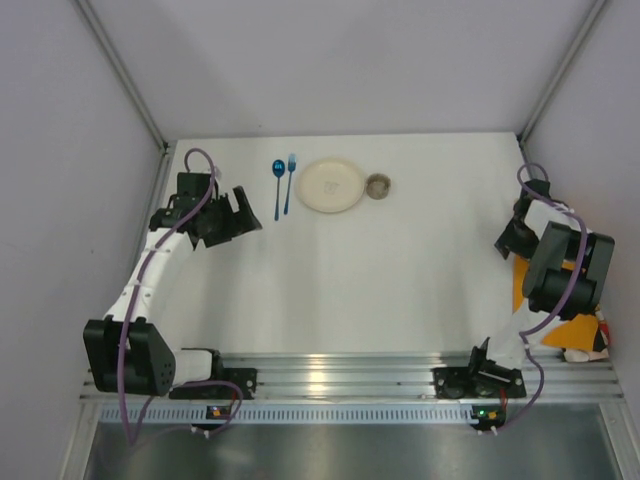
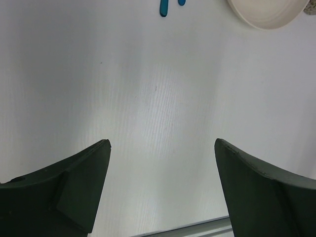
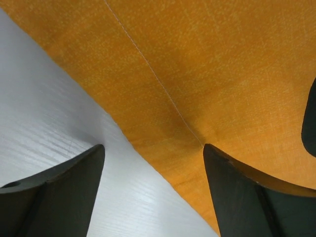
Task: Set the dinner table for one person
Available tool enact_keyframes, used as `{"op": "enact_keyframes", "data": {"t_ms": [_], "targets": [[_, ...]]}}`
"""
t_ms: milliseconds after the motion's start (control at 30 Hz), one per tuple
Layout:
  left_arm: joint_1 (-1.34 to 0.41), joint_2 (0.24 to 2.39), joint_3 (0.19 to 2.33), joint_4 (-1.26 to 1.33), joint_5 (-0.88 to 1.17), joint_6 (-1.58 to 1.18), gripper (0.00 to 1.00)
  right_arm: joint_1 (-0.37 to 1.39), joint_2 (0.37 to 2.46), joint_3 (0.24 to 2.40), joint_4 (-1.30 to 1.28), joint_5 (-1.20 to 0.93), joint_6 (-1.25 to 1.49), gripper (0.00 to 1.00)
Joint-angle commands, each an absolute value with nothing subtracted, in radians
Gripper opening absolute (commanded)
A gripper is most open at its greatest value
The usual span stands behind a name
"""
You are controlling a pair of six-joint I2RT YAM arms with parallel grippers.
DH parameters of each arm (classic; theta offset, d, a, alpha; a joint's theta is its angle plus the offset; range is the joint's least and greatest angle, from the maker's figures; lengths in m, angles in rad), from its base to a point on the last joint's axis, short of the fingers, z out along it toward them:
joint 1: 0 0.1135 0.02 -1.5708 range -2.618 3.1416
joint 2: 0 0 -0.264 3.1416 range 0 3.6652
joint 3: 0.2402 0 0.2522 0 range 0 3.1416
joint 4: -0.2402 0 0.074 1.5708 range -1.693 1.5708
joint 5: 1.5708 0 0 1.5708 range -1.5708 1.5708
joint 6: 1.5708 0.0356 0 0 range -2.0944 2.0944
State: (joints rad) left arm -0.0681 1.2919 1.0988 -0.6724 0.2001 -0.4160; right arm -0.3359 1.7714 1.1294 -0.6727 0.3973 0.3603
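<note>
The white dinner table (image 1: 380,290) fills the top view. At its back stand a cream plate (image 1: 331,185), a small grey cup (image 1: 378,186) to its right, and a blue spoon (image 1: 278,185) and blue fork (image 1: 290,180) to its left. My left gripper (image 1: 243,213) is open and empty, left of the cutlery; its wrist view shows the plate's rim (image 2: 266,15) and the handle ends of the cutlery (image 2: 165,7). My right gripper (image 1: 507,240) is open and empty over the edge of an orange cloth mat (image 3: 207,74) at the table's right side.
The orange mat (image 1: 575,325) lies crumpled at the right edge under the right arm, with a white and red item (image 1: 590,350) beside it. Grey walls close in left, right and back. An aluminium rail (image 1: 340,375) runs along the near edge.
</note>
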Motion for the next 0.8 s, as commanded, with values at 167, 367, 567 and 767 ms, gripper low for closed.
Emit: {"op": "enact_keyframes", "data": {"t_ms": [167, 367, 567, 767], "targets": [[-0.071, 1.256, 1.075, -0.683, 0.236, -0.402, 0.89, -0.334, 1.844, 1.098, -0.660, 0.437, 0.357, 0.65], [-0.072, 1.250, 1.077, -0.696, 0.235, -0.394, 0.89, -0.334, 1.847, 1.071, -0.638, 0.445, 0.350, 0.08], [-0.072, 1.238, 1.092, -0.730, 0.215, -0.376, 0.88, -0.325, 1.813, 1.043, -0.615, 0.417, 0.357, 0.00], [-0.074, 1.223, 1.114, -0.762, 0.167, -0.357, 0.88, -0.210, 1.700, 1.066, -0.641, 0.293, 0.402, 0.00]]}}
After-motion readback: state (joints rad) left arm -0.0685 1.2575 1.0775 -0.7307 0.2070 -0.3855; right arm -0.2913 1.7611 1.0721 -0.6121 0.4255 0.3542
